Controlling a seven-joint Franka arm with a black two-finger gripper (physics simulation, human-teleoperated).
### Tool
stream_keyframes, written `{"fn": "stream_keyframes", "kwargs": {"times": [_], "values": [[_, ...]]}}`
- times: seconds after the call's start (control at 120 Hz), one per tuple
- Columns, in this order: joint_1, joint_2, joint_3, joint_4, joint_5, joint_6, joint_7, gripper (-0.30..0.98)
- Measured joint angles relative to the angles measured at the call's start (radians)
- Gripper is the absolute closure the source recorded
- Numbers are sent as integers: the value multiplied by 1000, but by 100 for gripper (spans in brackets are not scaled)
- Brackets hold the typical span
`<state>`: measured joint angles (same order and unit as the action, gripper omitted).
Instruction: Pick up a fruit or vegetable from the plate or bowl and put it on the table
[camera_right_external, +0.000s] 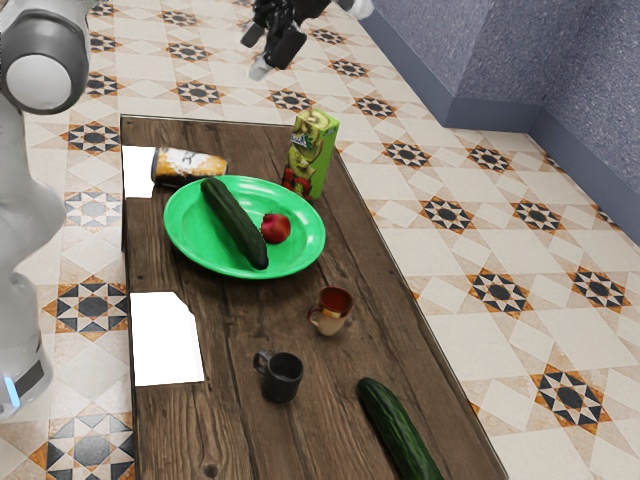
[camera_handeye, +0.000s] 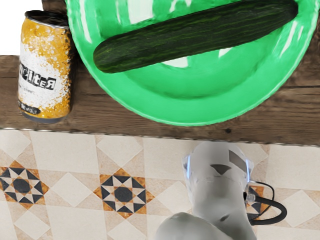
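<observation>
The end effector (camera_right_external: 258, 54) seems released and empty, raised clear of the table (camera_right_external: 230, 345), though it is hard to judge at that angle. Below, the cucumber (camera_right_external: 234, 223) lies across the green plate (camera_right_external: 187, 240), beside the red fruit (camera_right_external: 276, 228). An off-centre grip could make it swing or roll, nudging the fruit. It looks dark green, long, faintly ridged, blunt-ended.

My arm (camera_right_external: 18, 210) is smooth, rounded and white, with a dark grey collar (camera_right_external: 62, 40) around a pale, round joint cap (camera_right_external: 38, 82). Blue light strips (camera_handeye: 188, 166) edge my base, marked by a dark triangle (camera_handeye: 220, 169); a black cable (camera_handeye: 281, 209) loops beside it. My gripper (camera_right_external: 257, 53) is black.
</observation>
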<state>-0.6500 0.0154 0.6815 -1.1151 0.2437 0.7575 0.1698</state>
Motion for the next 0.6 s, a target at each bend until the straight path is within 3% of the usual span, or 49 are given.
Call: {"fn": "stream_keyframes", "kwargs": {"times": [0.158,0.242,0.308,0.358,0.383,0.475,0.533,0.558,0.6], "values": [[151,-1,22,-29,47,262,105,2],[280,-1,22,-28,56,337,149,2],[433,-12,-26,74,69,373,176,2],[620,50,-81,101,4,417,192,2],[641,84,-97,104,-37,436,200,2],[319,137,-154,74,-123,458,228,2],[141,37,-168,-28,-117,457,236,2],[-15,-69,-129,-122,-81,457,228,2],[-345,-207,15,-220,-17,454,211,2]]}}
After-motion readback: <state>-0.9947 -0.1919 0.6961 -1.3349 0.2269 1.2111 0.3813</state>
